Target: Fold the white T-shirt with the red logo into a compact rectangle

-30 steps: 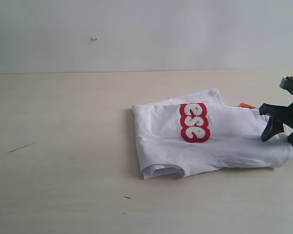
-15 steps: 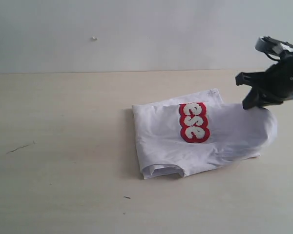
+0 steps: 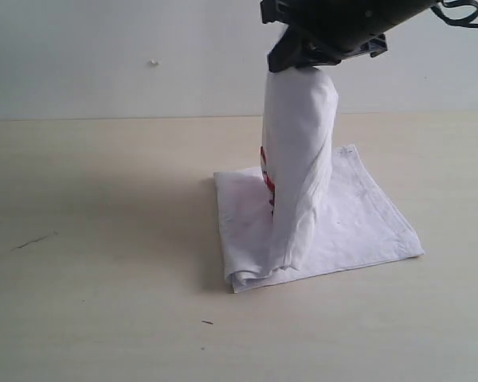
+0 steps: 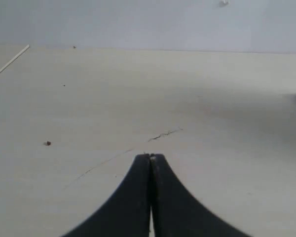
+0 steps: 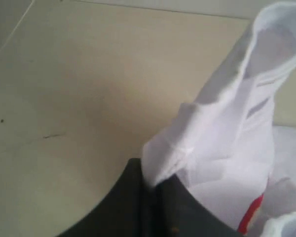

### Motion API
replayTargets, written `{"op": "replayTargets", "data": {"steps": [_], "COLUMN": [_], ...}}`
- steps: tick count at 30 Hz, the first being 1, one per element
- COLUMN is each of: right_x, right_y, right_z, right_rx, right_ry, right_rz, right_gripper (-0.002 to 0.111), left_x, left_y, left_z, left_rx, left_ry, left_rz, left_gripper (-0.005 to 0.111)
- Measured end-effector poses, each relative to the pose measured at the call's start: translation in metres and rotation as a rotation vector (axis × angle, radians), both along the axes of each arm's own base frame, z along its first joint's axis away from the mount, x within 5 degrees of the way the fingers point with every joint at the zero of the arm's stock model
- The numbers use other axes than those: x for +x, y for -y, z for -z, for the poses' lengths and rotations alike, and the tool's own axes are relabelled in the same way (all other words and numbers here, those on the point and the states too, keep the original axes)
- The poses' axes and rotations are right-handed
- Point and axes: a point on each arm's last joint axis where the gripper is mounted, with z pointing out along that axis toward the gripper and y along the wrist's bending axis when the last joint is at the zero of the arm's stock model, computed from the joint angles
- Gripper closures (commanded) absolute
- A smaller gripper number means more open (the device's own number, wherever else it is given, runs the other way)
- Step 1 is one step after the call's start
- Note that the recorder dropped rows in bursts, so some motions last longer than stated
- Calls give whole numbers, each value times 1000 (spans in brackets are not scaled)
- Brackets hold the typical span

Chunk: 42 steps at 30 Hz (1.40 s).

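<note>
In the exterior view, right gripper (image 3: 293,64) up at the top, a bit right of the middle, black and clenched tight on one end of the white T-shirt (image 3: 299,159). That end held high, hanging down from the jaws like a tall soft tube. Rest of the shirt flat on the light table (image 3: 103,255), in the middle and toward the lower right, with one square corner pointing at the right edge. Folded layers showing at the lower left corner of the cloth. Only a thin strip of the red logo (image 3: 267,179) peeking out on the left side of the hanging part, about halfway down. Letters hidden by the fold. Plain pale wall (image 3: 143,56) behind.

In the right wrist view, same gripper (image 5: 150,180) at the bottom middle, jaws pressed together with a bunch of the white cloth (image 5: 227,123) pinched between them. Cloth going up to the upper right of the frame. Small bit of red (image 5: 250,216) at the lower right.

In the left wrist view, left gripper (image 4: 151,158) at the bottom middle, jaws squeezed together, tips touching each other, over the table. Thin dark crack (image 4: 164,133) just above the tips, and a tiny dark speck (image 4: 48,143) off to the left.
</note>
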Motion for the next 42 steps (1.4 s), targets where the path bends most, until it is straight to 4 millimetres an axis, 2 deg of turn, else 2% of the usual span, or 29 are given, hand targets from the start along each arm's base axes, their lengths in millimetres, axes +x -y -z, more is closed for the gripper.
{"op": "replayTargets", "data": {"steps": [7, 16, 19, 21, 24, 29, 32, 34, 38, 39, 42], "right_x": [-5, -9, -7, -5, -2, 1, 0, 0, -4, -4, -5], "right_y": [-24, -76, -90, -95, -91, -70, -61, -55, -29, -19, -11], "right_z": [-1, -38, -36, -29, -15, -1, 4, 6, 5, 6, 5], "right_rx": [49, 146, 152, 137, 35, -213, -306, -365, -595, -675, -747], "right_ry": [-11, 140, 142, 124, 93, 33, -6, -29, -98, -123, -135], "right_rz": [-56, -162, -189, -209, -213, -144, -123, -98, 56, 115, 168], "right_gripper": [108, 108, 108, 108, 108, 108, 106, 100, 71, 68, 65], "left_x": [0, 0, 0, 0, 0, 0, 0, 0, 0, 0, 0], "left_y": [0, 0, 0, 0, 0, 0, 0, 0, 0, 0, 0], "left_z": [0, 0, 0, 0, 0, 0, 0, 0, 0, 0, 0], "left_rx": [0, 0, 0, 0, 0, 0, 0, 0, 0, 0, 0], "left_ry": [0, 0, 0, 0, 0, 0, 0, 0, 0, 0, 0], "left_rz": [0, 0, 0, 0, 0, 0, 0, 0, 0, 0, 0], "left_gripper": [107, 107, 107, 107, 107, 107, 107, 107, 107, 107, 107]}}
